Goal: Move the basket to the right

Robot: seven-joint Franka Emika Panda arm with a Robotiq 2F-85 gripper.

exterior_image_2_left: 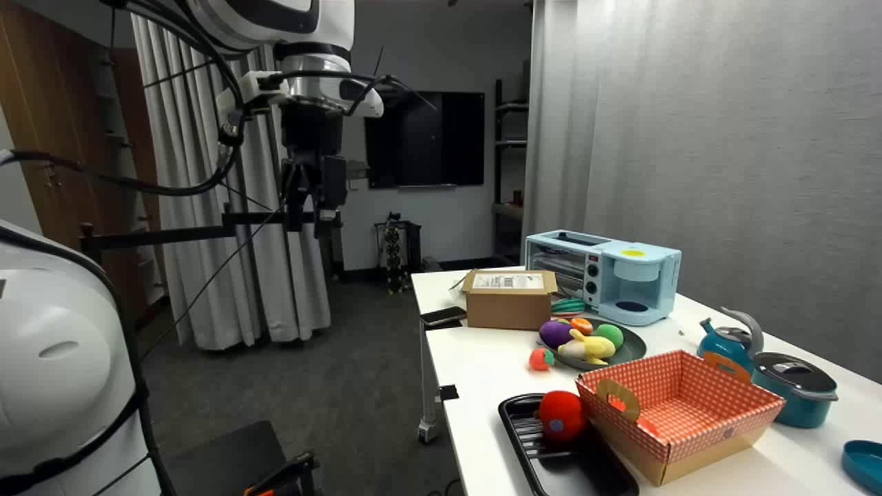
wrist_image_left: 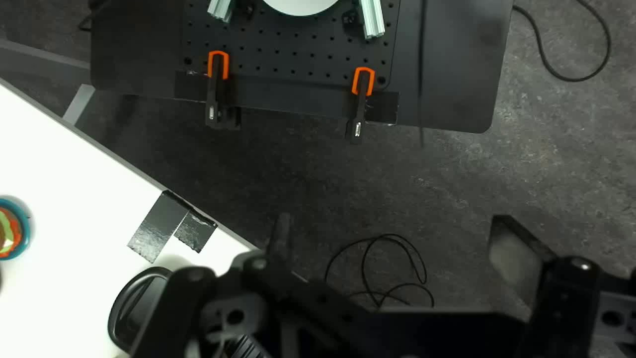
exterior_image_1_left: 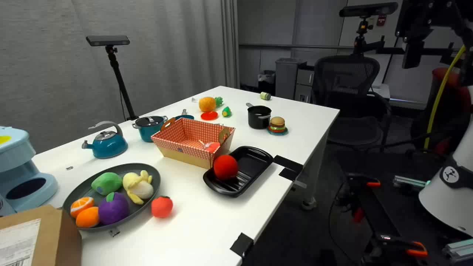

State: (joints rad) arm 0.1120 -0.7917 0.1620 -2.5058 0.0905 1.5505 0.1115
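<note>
The tool is hanging wide off the worktop's edge, over the floor, nothing in it. Nearest me, the tray is lying w/ a red fruit in it. The basket is sitting on the worktop just past; I'm not making out whether they're touching. I'm reading it as thin card: light, stiffish at the folds, prob. creasing if squeezed hard; slip isn't worrying me much. I'm planning on the near handle, pinching its upper band gently, approx. mid-span. A red item is resting inside by that end, poss. sliding if I'm tilting. The far handle is standing near the teal pot, i.e. less room, so I'm avoiding it.
</note>
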